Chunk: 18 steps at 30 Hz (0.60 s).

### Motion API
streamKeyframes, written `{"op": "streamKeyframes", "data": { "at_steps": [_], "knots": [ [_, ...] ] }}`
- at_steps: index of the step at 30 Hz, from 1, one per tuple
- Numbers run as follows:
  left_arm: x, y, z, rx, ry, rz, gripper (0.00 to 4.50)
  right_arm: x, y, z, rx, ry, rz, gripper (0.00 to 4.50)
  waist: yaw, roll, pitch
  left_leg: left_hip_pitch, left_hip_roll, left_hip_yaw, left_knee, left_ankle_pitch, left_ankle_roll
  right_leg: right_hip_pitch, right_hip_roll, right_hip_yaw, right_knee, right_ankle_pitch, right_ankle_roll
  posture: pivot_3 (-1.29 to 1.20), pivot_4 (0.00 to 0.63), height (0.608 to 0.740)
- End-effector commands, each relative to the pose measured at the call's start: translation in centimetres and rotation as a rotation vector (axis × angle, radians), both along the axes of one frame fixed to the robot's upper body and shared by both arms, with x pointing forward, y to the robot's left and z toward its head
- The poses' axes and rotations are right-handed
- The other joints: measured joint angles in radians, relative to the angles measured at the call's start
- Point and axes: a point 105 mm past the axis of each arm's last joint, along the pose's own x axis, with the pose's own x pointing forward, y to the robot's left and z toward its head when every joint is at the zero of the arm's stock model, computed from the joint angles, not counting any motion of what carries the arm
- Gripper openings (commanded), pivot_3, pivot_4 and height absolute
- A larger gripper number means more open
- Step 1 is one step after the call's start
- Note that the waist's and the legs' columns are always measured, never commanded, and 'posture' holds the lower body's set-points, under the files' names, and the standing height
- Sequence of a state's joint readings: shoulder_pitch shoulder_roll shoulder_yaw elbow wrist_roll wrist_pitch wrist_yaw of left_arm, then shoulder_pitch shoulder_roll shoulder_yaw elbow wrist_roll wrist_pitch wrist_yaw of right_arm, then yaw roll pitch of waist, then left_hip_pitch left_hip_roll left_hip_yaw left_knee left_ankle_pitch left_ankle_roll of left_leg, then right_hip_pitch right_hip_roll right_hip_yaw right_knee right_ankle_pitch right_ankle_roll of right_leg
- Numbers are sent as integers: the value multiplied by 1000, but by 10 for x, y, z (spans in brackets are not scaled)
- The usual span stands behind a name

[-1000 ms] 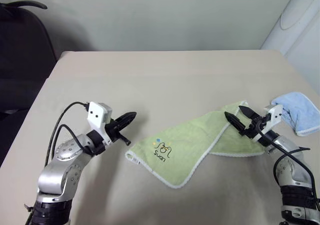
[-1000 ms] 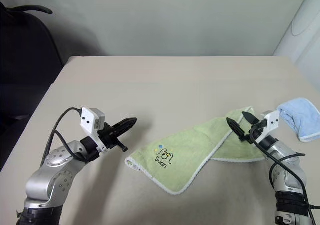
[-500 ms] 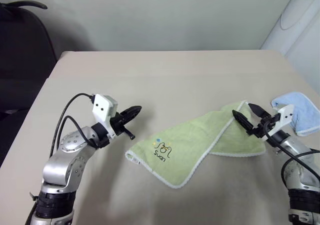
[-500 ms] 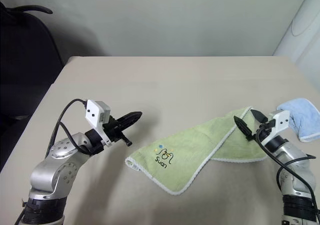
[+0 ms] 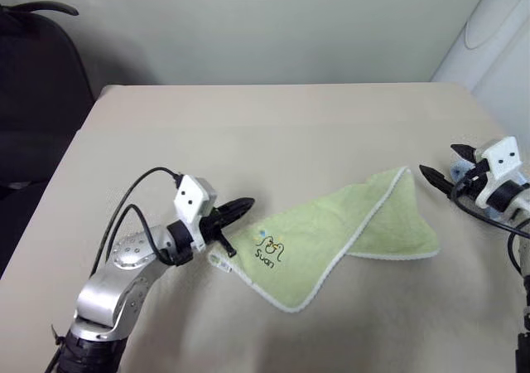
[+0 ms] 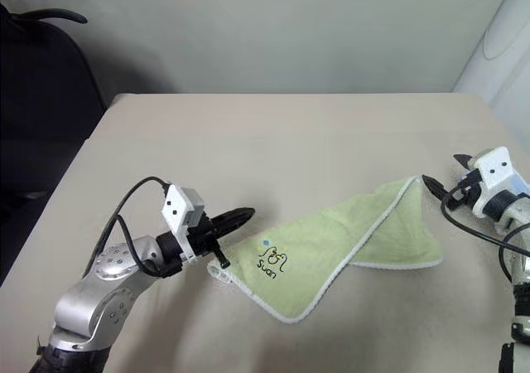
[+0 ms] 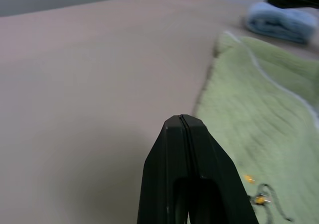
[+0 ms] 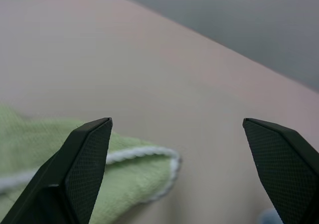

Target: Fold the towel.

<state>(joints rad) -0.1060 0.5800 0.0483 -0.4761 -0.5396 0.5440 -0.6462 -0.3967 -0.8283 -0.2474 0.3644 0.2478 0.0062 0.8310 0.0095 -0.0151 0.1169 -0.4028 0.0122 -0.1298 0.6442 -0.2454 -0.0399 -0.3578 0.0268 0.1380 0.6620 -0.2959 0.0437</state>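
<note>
The light green towel lies on the table, its right part doubled over at a slant, white edging showing and the dark logo facing up near its left corner. My left gripper is shut and empty, hovering level just left of that corner, its tip close to the logo. In the left wrist view its pressed-together fingers point along the towel's edge. My right gripper is open and empty, raised to the right of the towel's far corner.
A small light blue cloth lies at the table's right edge, behind my right gripper. The beige table stretches bare behind the towel. A black chair stands off the left edge, a white object at the back right.
My left gripper has moved right, up to the towel's logo corner. My right gripper has lifted off the towel's right end, swung right and rolled. The towel has not moved.
</note>
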Motion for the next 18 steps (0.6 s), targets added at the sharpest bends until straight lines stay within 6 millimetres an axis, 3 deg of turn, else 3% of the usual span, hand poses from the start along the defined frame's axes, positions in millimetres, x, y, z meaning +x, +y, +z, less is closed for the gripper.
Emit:
{"op": "streamKeyframes", "data": {
  "at_steps": [1, 8, 18],
  "knots": [
    [-5, -6, 6, 16, -35, -44, 0, 7, -3, 1, -193, -14, 24, 4441, -1, 0, 0, 0, 0, 0, 0, 0, 0, 0, 0, 0, 0, 0, 0, 0, 150, 740],
    [-8, -16, 3, -4, -26, -70, 0, 27, -12, -12, -476, 1, 24, 4441, 0, 0, 0, 0, 0, 0, 0, -4, 7, 0, -1, 0, 1, 0, 0, 0, 150, 740],
    [-9, -19, 2, -6, -28, -69, 0, 55, -1, -15, -679, -11, 37, 4441, -2, 1, 0, 0, 0, 0, 0, -5, 8, -1, -2, -1, 1, 0, 0, 0, 150, 740]
  ]
}}
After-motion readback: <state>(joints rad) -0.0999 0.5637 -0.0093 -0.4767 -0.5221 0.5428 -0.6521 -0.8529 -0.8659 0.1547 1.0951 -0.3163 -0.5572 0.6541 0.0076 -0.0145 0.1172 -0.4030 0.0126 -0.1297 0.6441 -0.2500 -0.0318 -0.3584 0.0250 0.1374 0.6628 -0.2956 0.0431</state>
